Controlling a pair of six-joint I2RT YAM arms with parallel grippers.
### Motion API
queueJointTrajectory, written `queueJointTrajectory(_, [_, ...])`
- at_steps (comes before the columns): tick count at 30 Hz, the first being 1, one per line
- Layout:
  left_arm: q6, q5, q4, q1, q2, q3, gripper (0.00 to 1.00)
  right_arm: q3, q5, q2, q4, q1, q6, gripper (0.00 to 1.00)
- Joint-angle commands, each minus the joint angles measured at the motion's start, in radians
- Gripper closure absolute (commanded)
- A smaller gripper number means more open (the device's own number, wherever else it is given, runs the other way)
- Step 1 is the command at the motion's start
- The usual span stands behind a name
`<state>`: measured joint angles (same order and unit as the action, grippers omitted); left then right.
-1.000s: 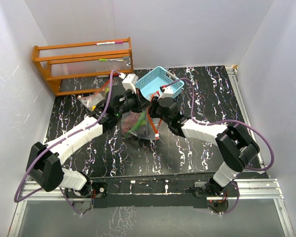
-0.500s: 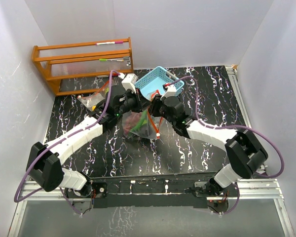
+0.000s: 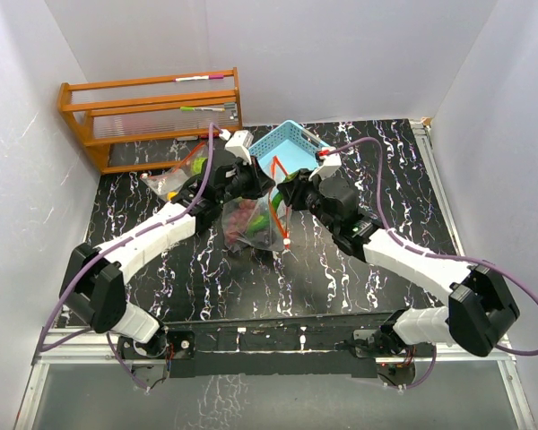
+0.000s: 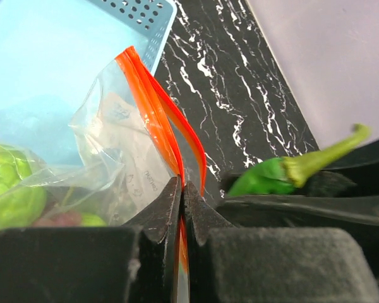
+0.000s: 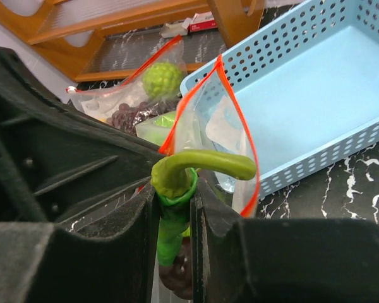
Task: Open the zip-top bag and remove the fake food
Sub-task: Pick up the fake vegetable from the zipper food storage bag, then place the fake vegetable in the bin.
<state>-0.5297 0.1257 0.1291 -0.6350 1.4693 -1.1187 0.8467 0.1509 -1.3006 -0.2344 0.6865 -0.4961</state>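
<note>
Pinching hard, the left gripper has its jaws closed flat on the orange zip strip of the zip-top bag. The right gripper, barely parted, clamps the long green vegetable by the bag's open top. The bag sits mid-table, with the light-blue basket at its one o'clock.

The bag is clear glossy plastic, the basket matt plastic, the rack wood.
</note>
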Motion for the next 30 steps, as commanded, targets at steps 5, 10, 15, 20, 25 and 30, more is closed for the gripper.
queueJointTrajectory(5, [-0.005,-0.033,-0.053,0.080,-0.026,-0.002,1.00,0.097,0.130,0.027,0.004,0.008,0.131,0.93])
queueJointTrajectory(10, [-0.003,-0.069,-0.039,0.115,-0.096,0.097,1.00,0.249,0.171,-0.058,0.011,-0.009,0.219,0.93])
queueJointTrajectory(15, [0.059,-0.088,-0.065,0.121,-0.108,0.112,1.00,0.383,0.151,-0.127,0.001,-0.050,0.242,0.93])
queueJointTrajectory(20, [0.098,-0.118,-0.088,0.133,-0.106,0.135,1.00,0.485,0.233,-0.203,-0.037,-0.075,0.309,0.92])
queueJointTrajectory(25, [0.076,-0.120,-0.145,0.164,-0.108,0.158,1.00,0.533,0.349,-0.276,-0.117,-0.090,0.419,0.92])
queueJointTrajectory(30, [0.062,-0.145,-0.178,0.208,-0.181,0.211,1.00,0.546,0.327,-0.344,-0.131,-0.121,0.413,0.93])
